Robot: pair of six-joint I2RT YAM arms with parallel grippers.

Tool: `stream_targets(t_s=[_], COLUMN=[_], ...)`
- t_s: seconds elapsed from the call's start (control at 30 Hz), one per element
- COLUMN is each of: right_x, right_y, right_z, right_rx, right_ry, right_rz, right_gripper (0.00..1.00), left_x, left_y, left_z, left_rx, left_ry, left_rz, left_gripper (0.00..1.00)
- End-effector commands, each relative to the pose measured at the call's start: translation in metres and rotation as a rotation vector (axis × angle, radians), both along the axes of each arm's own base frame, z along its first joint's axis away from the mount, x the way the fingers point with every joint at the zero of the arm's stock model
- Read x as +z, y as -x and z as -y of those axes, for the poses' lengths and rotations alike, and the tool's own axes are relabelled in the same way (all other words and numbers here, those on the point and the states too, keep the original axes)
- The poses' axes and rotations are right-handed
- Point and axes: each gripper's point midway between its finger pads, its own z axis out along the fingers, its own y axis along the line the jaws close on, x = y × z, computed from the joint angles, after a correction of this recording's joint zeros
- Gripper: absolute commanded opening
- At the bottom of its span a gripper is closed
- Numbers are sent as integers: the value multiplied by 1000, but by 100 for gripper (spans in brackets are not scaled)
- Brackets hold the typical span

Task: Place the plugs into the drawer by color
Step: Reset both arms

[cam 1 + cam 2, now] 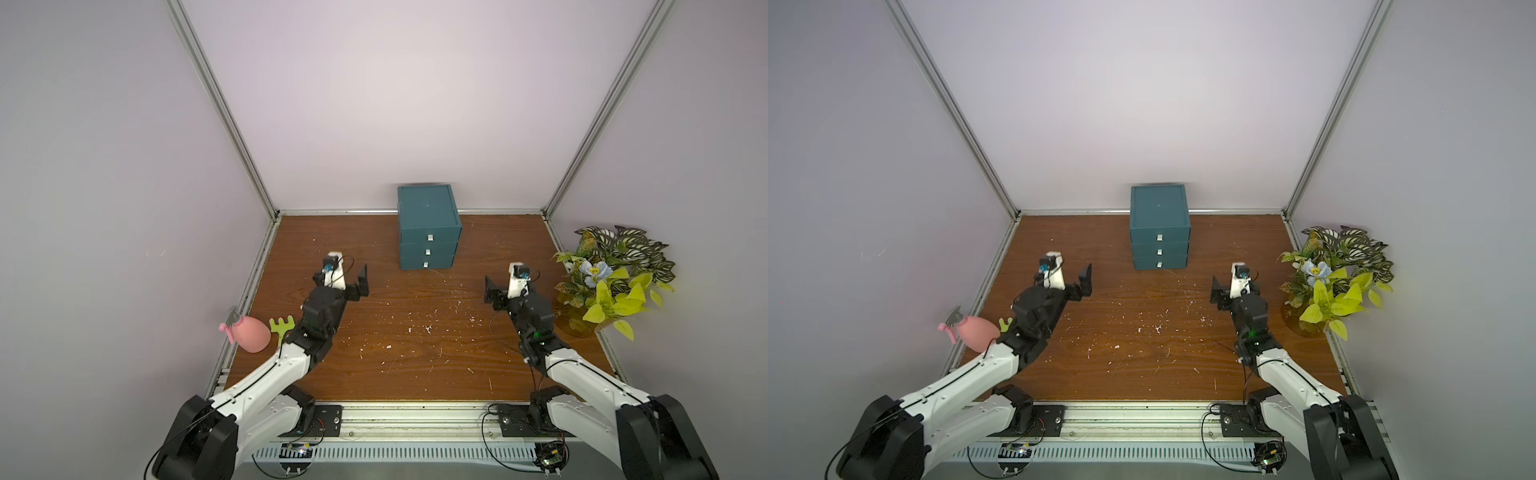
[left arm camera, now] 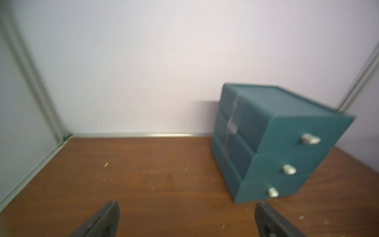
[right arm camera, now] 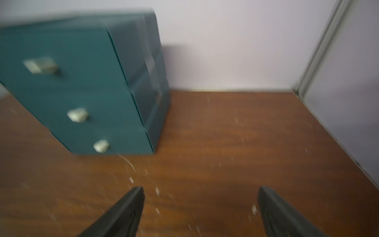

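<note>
**Spread wide, gripping nothing**

Hovering over table (image 1: 415, 365), well apart: left gripper (image 2: 186, 204) and right gripper (image 3: 202, 187), open boards between. Against back wall, teal cabinet (image 1: 428, 205), all three drawers (image 1: 415, 250) pushed flush. At right edge, plant (image 1: 611, 274); at left edge, pink bottle (image 1: 251, 334).

I see the dark teal cabinet (image 1: 428, 205) standing upright at the middle of the table's (image 1: 374, 357) far edge. Its three stacked drawers (image 1: 444, 249) all sit pushed in flush. Each has a small white pull tab (image 1: 430, 237) on its front, facing the near edge.
</note>
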Motion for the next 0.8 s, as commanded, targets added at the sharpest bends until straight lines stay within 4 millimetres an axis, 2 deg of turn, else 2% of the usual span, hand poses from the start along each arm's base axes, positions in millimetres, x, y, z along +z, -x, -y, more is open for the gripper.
stream_targets(t_s=[0.0,0.07,0.13,0.23,0.33,0.37,0.4,0.43,0.53,0.57,0.77], right_x=[35,43,34,38,23,31,24,12,-1,-2,1], right_y=[10,17,13,10,1,-3,-11,-21,-53,-52,-50], right_z=[29,24,26,28,42,45,45,44,54,55,52], right_rx=[-132,-99,-100,-110,-160,-192,-186,-162,-113,-105,-91], right_ry=[94,56,78,117,91,83,78,75,-22,-33,-23], right_rz=[239,315,289,338,333,371,322,252,137,140,163], right_gripper=[96,99,99,100,100,99,100,100,100,99,100], left_x=[15,-13,-22,-48,-71,-69,-62,-63,-67,-74,-75], left_y=[3,3,-10,-29,-42,-47,-49,-51,-52,-50,-49], left_z=[-40,-39,-68,-60,-72,-72,-69,-69,-107,-118,-117], left_rx=[160,132,310,214,248,236,203,174,276,268,231], left_ry=[35,-176,-207,-366,-389,-377,-351,-358,-225,-159,-150], left_rz=[88,27,-64,-101,-129,-120,-65,-58,-48,-48,-26], left_gripper=[99,100,100,100,99,99,99,99,99,99,99])
